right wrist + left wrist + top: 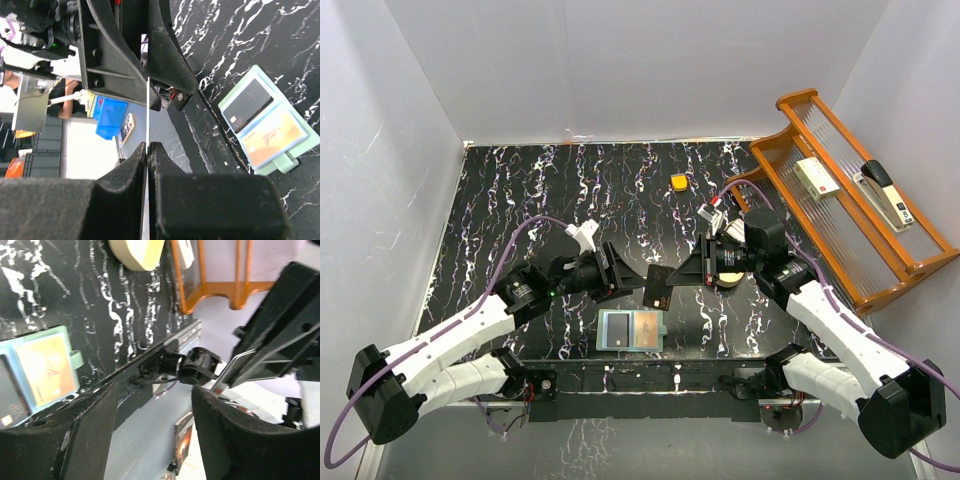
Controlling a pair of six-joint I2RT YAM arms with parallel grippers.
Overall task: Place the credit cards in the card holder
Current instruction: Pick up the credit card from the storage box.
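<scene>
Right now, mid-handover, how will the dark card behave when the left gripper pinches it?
Probably stiff: the dark card runs straight edge-on from the right gripper. Likely light, held by one edge. Smooth-looking, so it may pivot as the left gripper pinches.

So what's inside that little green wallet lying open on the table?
Two cards lie in the open card holder: a dark card on one half, an orange-yellow card on the other. Anything tucked beneath them is covered.

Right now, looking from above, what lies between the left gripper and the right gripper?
A dark credit card, held by the right gripper and reaching toward the left gripper. The top view shows it.
</scene>
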